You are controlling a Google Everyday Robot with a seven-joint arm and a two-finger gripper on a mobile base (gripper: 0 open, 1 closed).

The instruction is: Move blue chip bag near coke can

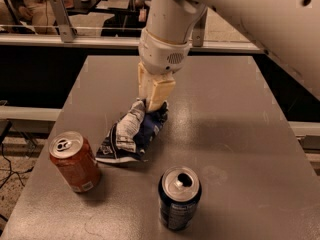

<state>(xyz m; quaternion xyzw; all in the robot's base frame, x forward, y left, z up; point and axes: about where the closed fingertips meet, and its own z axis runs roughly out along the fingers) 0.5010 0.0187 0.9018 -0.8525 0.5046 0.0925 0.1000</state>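
The blue chip bag [133,134] is a crumpled dark-blue foil bag with white patches, lying on the grey table [225,134] left of centre. My gripper [152,103] comes down from above and is opening at the bag's upper right end. The coke can [74,160], red-orange with a silver top, stands upright at the front left, a short gap left of the bag's lower end.
A dark navy-blue can [179,197] stands upright at the front centre, below and right of the bag. My white arm [240,9] spans the upper right. A metal rail [65,39] runs behind the table's far edge.
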